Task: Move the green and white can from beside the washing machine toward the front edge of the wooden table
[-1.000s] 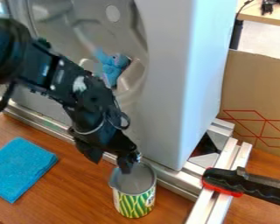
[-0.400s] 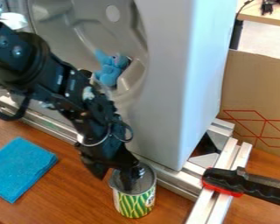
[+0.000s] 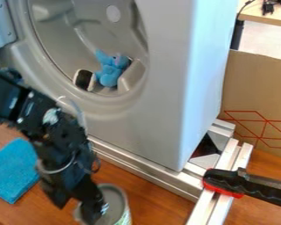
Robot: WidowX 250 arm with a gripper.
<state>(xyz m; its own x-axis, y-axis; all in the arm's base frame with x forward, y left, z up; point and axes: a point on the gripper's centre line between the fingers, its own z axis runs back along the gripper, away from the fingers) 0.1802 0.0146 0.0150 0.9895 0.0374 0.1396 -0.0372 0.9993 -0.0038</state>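
At the bottom of the frame, left of centre, the tip of the gripper (image 3: 89, 206) was inside the mouth of the upright can (image 3: 117, 203), toward its left side; whether clenched or released, I could not tell.

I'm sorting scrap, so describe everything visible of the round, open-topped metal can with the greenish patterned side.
The round, open-topped can looks metal, with a grey rim and inside; no lid is on. A strip of pale, greenish patterned side shows at right. Its mouth faces up, beside bare brown tabletop. The black pincer reaches into it at left, hiding some rim; its grip is unclear. The picture's edge cuts off the base.
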